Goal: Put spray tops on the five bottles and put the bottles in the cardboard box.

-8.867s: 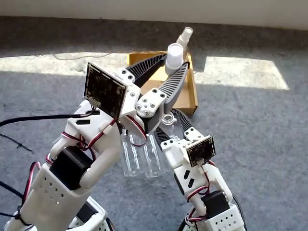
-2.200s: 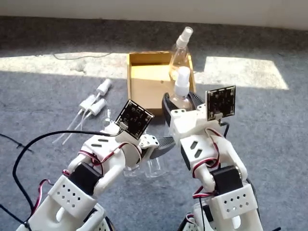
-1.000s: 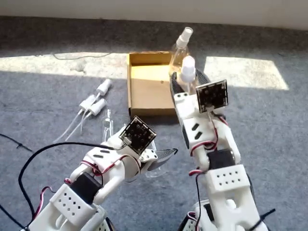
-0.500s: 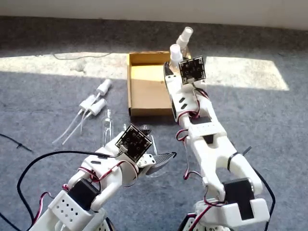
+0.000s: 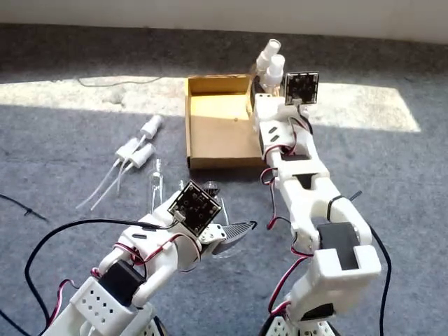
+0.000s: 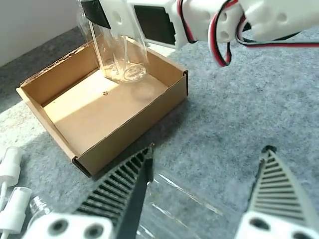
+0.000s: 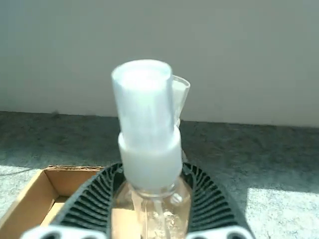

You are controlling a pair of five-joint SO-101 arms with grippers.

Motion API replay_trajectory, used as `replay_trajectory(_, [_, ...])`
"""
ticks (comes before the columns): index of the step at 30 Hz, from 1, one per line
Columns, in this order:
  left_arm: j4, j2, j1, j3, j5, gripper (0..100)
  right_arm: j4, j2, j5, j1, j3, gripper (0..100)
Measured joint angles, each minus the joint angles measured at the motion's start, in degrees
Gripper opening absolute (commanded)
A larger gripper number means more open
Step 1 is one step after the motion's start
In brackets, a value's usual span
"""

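My right gripper [image 5: 269, 87] is shut on a clear bottle [image 5: 276, 67] with a white spray top [image 7: 147, 124], upright over the far right corner of the cardboard box [image 5: 217, 126]. The bottle's base [image 6: 130, 73] hangs just above the box floor. A second capped bottle [image 5: 266, 52] stands right behind it. My left gripper [image 6: 209, 148] is open, low over a bare clear bottle [image 6: 184, 204] lying on the carpet in front of the box, with nothing between its fingers. More uncapped bottles [image 5: 210, 190] lie beside it.
Loose spray tops [image 5: 140, 145] with long tubes lie on the grey carpet left of the box, and another bare bottle [image 5: 155, 183] lies near them. A black cable [image 5: 28, 217] trails at the left edge. A wall runs behind the box.
My right arm carried the capped bottle along the right side of the box to its far right corner. The left arm drew back and sank toward the bottles on the carpet.
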Motion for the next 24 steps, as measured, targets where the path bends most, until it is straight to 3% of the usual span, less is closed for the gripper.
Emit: replay_trajectory(24, [0.00, 0.00, 0.00, 0.00, 0.00, 30, 0.00, 8.00, 0.00, 0.09, -6.15, 0.4])
